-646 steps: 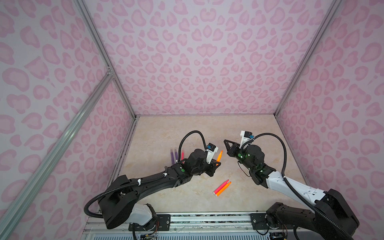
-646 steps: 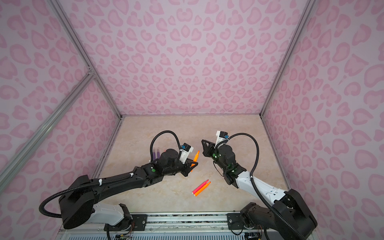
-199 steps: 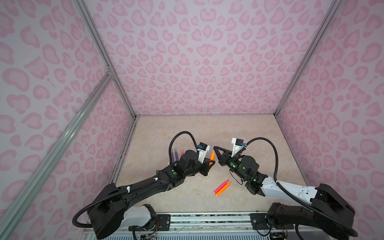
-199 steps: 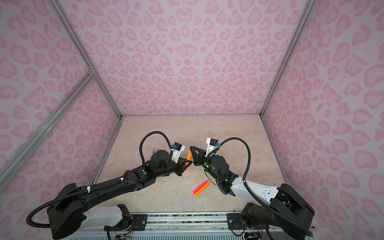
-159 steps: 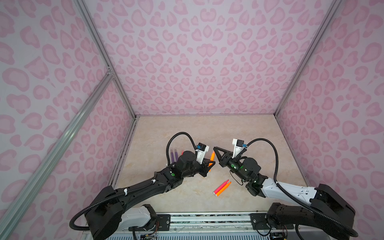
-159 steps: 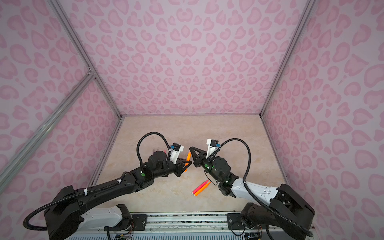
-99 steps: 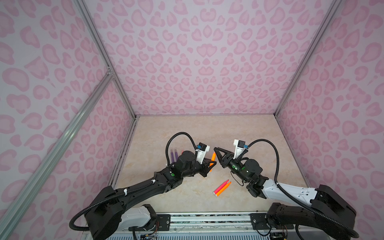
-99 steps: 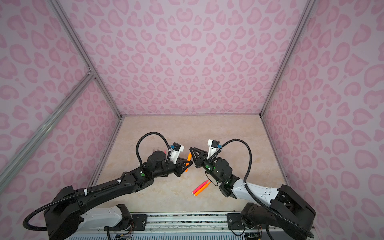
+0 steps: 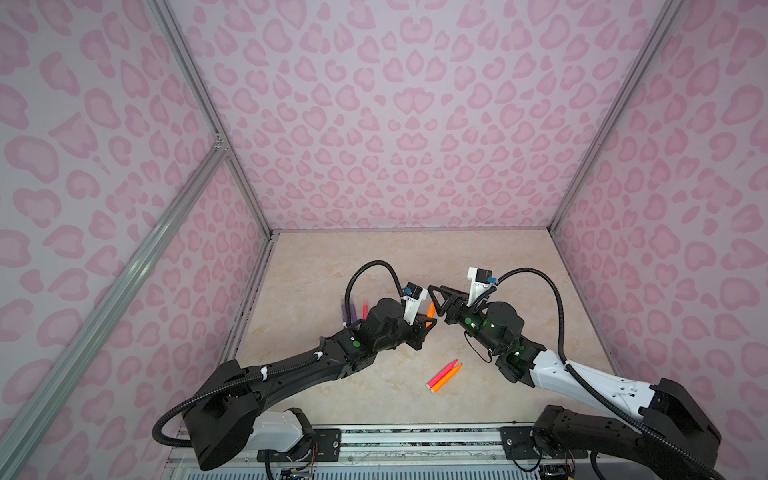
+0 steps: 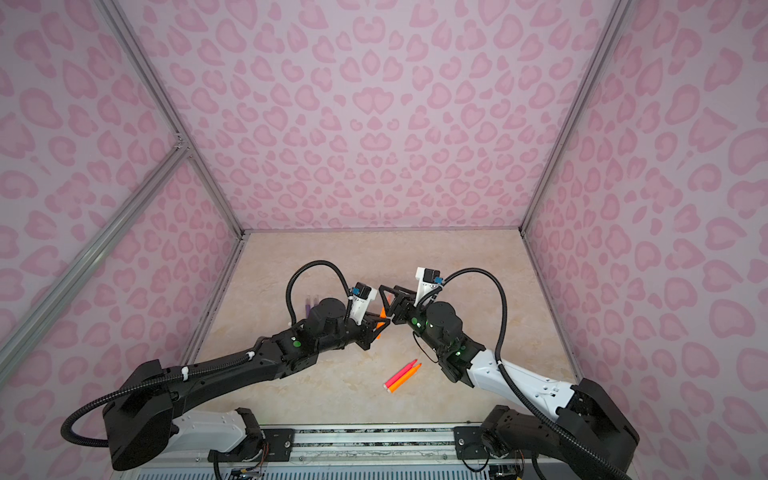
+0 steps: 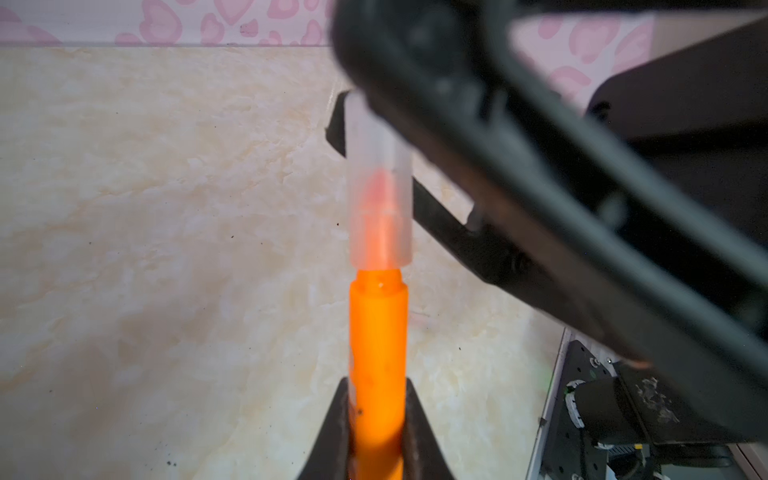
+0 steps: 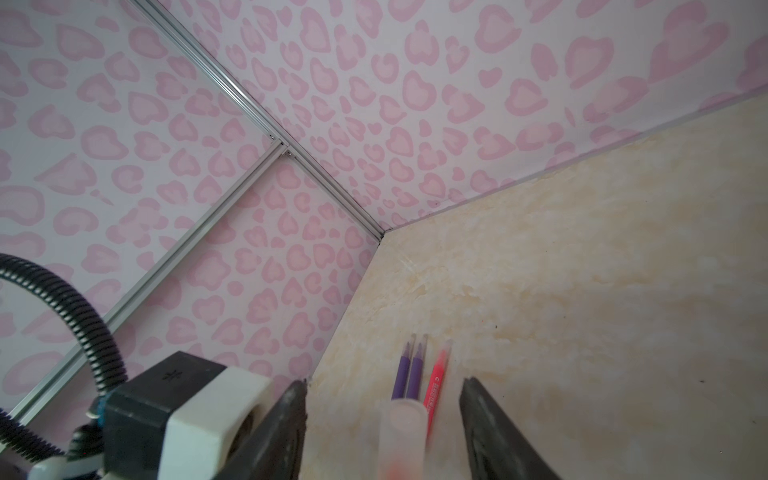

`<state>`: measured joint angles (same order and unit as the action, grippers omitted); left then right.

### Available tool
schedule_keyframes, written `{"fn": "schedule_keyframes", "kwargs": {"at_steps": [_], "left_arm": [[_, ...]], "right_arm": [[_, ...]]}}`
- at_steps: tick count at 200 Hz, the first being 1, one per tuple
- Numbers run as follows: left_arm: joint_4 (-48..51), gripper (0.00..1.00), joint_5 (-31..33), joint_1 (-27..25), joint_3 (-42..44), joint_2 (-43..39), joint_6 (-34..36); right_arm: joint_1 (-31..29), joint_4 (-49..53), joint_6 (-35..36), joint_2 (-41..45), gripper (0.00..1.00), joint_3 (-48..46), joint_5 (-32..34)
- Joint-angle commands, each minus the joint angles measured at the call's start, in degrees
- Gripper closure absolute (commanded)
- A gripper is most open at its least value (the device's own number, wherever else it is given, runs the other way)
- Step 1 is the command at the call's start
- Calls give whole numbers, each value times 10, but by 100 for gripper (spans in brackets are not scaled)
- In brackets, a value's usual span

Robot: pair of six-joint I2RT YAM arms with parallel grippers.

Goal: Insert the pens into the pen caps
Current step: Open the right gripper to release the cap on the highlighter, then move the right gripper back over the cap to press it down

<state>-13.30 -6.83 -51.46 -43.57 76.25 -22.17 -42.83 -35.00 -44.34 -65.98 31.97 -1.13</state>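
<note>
Left wrist view has the left gripper (image 11: 376,382) clamped tight on the barrel of an orange pen (image 11: 377,332), one dark finger on each side of it. The pen points away from the camera, and a clear cap (image 11: 380,187) sits over its tip, with the orange tip showing blurred through the plastic. A short ring of bare orange shows between the cap's rim and the wider barrel. The black fingers of the right gripper (image 12: 384,381) stand around the cap. In the right wrist view its jaws are spread wide, and the cap (image 12: 403,432) stands in the gap, touching neither finger. In both top views the two grippers meet tip to tip above the middle of the beige table (image 9: 374,257), the held pen (image 9: 431,309) slanting between them. Beyond them, toward the left wall, two purple pens (image 12: 409,370) lie side by side on the table with a pink-red pen (image 12: 436,382) just beside them. Nearer the robot's base, a second pink-red pen (image 9: 441,373) and a second orange pen (image 9: 449,377) lie touching along their length, well apart from both grippers.
</note>
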Motion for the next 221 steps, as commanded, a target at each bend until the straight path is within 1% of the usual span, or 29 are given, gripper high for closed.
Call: {"fn": "schedule_keyframes", "kwargs": {"at_steps": [1, 57, 85, 123, 152, 168, 191, 221], "left_arm": [[7, 97, 29, -1, -9, 4, 10], [46, 97, 73, -12, -34, 28, 18], [66, 97, 104, -22, -46, 35, 26], [79, 97, 128, -37, -57, 41, 38], [91, 97, 156, -53, -67, 47, 49], [93, 97, 158, -55, -70, 51, 50], [96, 97, 159, -56, -74, 56, 50], [96, 97, 162, -56, -73, 54, 50]], "right_arm": [[6, 18, 9, 9, 39, -3, -1], [22, 70, 7, 41, 40, 2, 10], [30, 85, 7, 29, 42, 16, -5], [40, 92, 1, -6, 44, 38, -36], [49, 92, -7, -33, 54, 52, -62], [49, 90, -7, -43, 59, 58, -70], [49, 92, -8, -53, 64, 64, -76], [49, 94, -7, -56, 73, 67, -80]]}}
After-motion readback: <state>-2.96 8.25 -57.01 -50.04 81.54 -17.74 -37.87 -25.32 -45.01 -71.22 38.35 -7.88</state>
